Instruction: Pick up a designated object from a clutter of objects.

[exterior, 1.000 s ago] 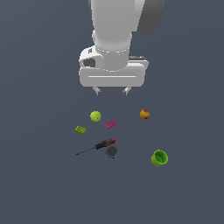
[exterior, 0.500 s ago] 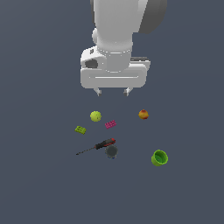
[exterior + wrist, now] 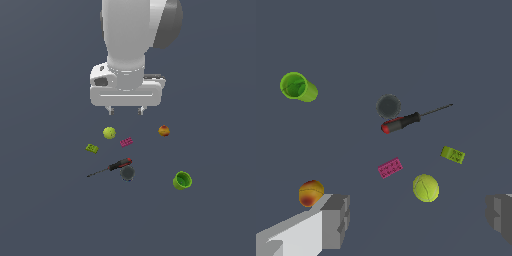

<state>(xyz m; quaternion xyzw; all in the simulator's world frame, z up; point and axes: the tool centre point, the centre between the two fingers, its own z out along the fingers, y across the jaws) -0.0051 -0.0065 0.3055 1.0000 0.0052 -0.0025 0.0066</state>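
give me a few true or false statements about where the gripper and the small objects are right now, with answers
1. The gripper is open and holds nothing. True.
2. The tennis ball is clamped between the fingers. False: it lies on the floor, untouched, below the gripper.
3. The magenta brick lies between the tennis ball and the red-yellow fruit in the exterior view. True.
4. The green cup stands right beside the green brick. False: they lie at opposite ends of the clutter.
5. The dark grey round object sits close to the handle end of the screwdriver. True.
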